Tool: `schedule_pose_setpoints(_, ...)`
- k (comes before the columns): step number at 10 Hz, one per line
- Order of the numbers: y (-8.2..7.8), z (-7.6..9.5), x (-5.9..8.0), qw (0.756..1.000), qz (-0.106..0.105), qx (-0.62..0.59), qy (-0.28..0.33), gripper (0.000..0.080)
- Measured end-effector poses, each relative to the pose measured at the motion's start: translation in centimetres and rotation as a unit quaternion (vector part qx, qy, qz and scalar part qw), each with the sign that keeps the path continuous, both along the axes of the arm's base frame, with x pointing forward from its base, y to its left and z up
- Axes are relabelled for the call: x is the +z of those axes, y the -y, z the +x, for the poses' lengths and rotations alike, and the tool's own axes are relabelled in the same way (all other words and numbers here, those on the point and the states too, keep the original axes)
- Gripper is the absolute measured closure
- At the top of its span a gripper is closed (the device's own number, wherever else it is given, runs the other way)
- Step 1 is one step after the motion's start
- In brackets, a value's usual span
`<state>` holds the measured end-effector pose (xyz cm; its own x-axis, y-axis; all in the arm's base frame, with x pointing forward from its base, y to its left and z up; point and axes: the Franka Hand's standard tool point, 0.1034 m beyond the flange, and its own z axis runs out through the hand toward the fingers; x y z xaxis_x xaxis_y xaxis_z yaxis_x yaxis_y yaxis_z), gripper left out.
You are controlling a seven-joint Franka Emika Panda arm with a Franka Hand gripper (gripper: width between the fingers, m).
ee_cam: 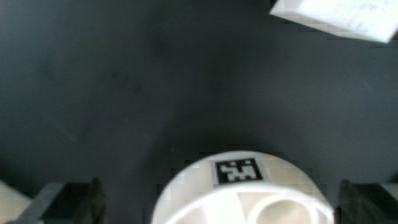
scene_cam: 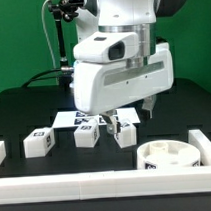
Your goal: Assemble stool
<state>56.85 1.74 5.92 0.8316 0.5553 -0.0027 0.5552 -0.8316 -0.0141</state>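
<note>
Jaws stand spread wide and hold nothing. They hang near the end leg [scene_cam: 123, 135] of a row of three on the black bench [scene_cam: 24, 113], at the exterior view's right. The middle leg [scene_cam: 87, 135] sits near it, and the third leg [scene_cam: 37, 143] lies further to the exterior view's left. The seat [scene_cam: 166, 155] lies nearer the camera at the exterior view's right, close to the corner of the border rails [scene_cam: 78, 183], with no leg fitted.

In the wrist view the round white tagged seat lies between the fingertips [ee_cam: 63, 200], slightly nearer one than the other.

Risks noted:
- Closing off-centre would push or twist the leg rather than seat it squarely.
- Descending out of line would land a fingertip on top of the leg and tip it.
- A wide approach could knock the middle leg or strike the marker board [scene_cam: 69, 119] just behind.
</note>
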Motion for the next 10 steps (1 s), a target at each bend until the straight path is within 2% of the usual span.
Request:
schedule_pose_setpoints(4, 1.5, -3.4, -1.4, 0.988, 0.011, -0.157, -0.005, 0.015)
schedule_pose_setpoints(10, 0.9, -3.6, -1.5, 0.954, 0.017, -0.3, -0.014, 0.015)
